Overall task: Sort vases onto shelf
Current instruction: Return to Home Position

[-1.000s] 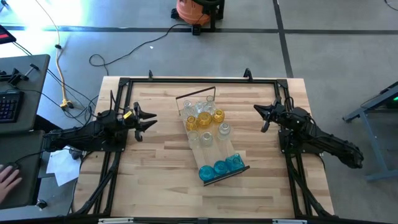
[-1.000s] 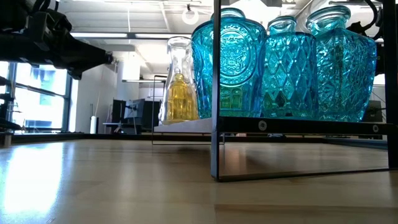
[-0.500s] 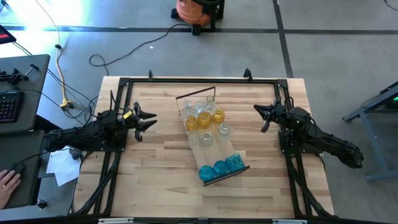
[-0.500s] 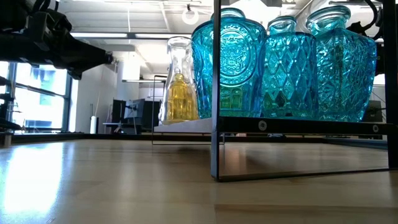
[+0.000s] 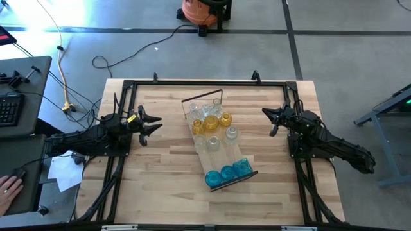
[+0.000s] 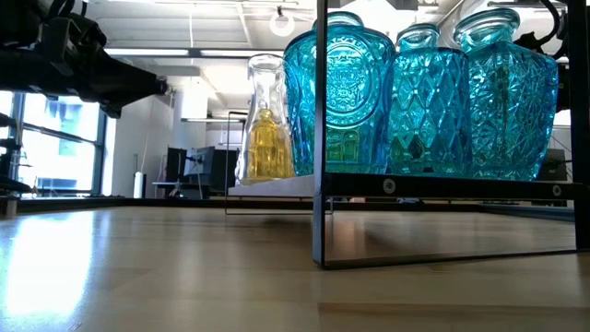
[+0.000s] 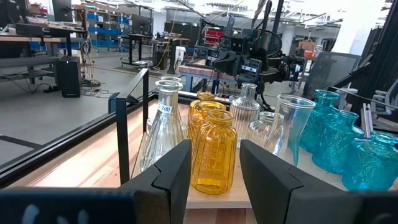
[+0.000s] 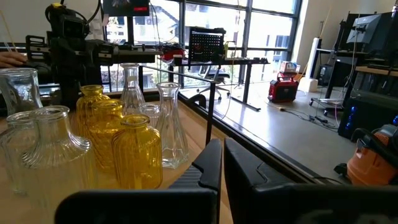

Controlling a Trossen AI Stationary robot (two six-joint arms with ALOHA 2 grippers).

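The shelf [image 5: 222,156], a light-wood plank with dark end frames, lies slanted on the middle of the table. On it stand clear vases [image 5: 207,110] at the far end, amber-yellow vases [image 5: 212,123] in front of them, more clear ones, and three blue vases [image 5: 227,172] at the near end. In the low view the blue vases [image 6: 419,97] fill the front. My left gripper [image 5: 154,123] hovers open to the left of the shelf, facing a yellow vase [image 7: 214,152]. My right gripper [image 5: 266,120] hovers shut to the right of the shelf, facing the yellow vases [image 8: 137,155].
A dark metal frame [image 5: 192,83] runs along the table's edges. Bare wood lies left and right of the shelf and along the near edge. A person's hand [image 5: 5,190] rests on a desk beyond the table's left side. An orange canister [image 5: 200,11] stands on the floor.
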